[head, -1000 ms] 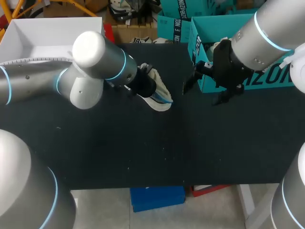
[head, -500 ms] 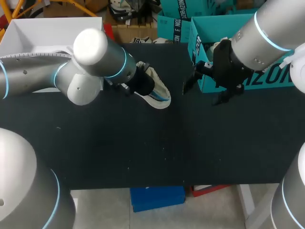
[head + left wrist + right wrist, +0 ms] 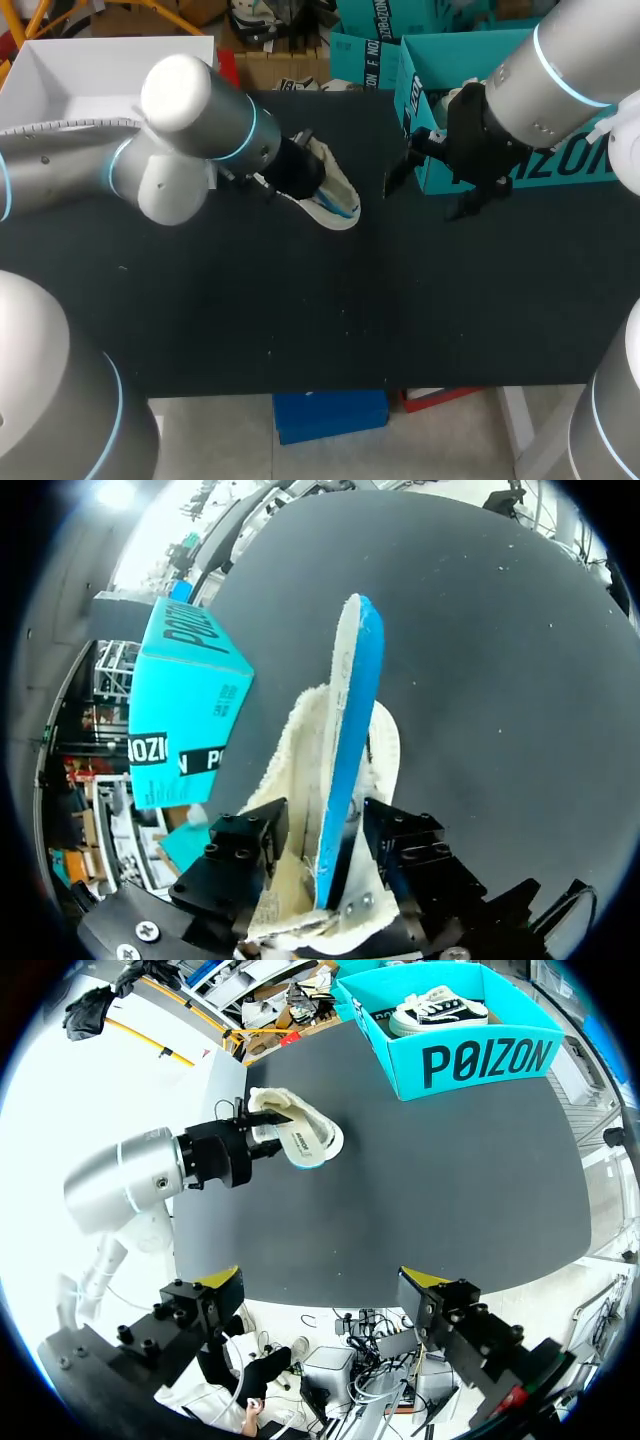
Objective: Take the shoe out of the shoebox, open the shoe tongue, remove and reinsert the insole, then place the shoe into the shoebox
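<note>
A cream fleece-lined shoe (image 3: 333, 192) lies on the black table (image 3: 300, 320) left of the teal shoebox (image 3: 520, 172). My left gripper (image 3: 298, 170) is at its tongue. In the left wrist view the fingers (image 3: 240, 845) stand apart on either side of the shoe (image 3: 300, 760), and the blue-edged insole (image 3: 350, 720) rises on edge between them. My right gripper (image 3: 322, 1280) hangs open and empty above the table, in front of the shoebox (image 3: 470, 1050). From there I see the shoe (image 3: 300, 1135) and the left gripper (image 3: 245, 1145). A black-and-white sneaker (image 3: 440, 1005) lies in the shoebox.
A white open box (image 3: 60, 70) stands at the table's back left. Another teal box (image 3: 365, 50) sits behind the table's far edge. The shoebox (image 3: 185, 700) also shows ahead of the left gripper.
The left gripper's fingers have spread apart around the shoe's tongue, and the left arm has shifted slightly. The shoe has barely moved. The right arm has kept still.
</note>
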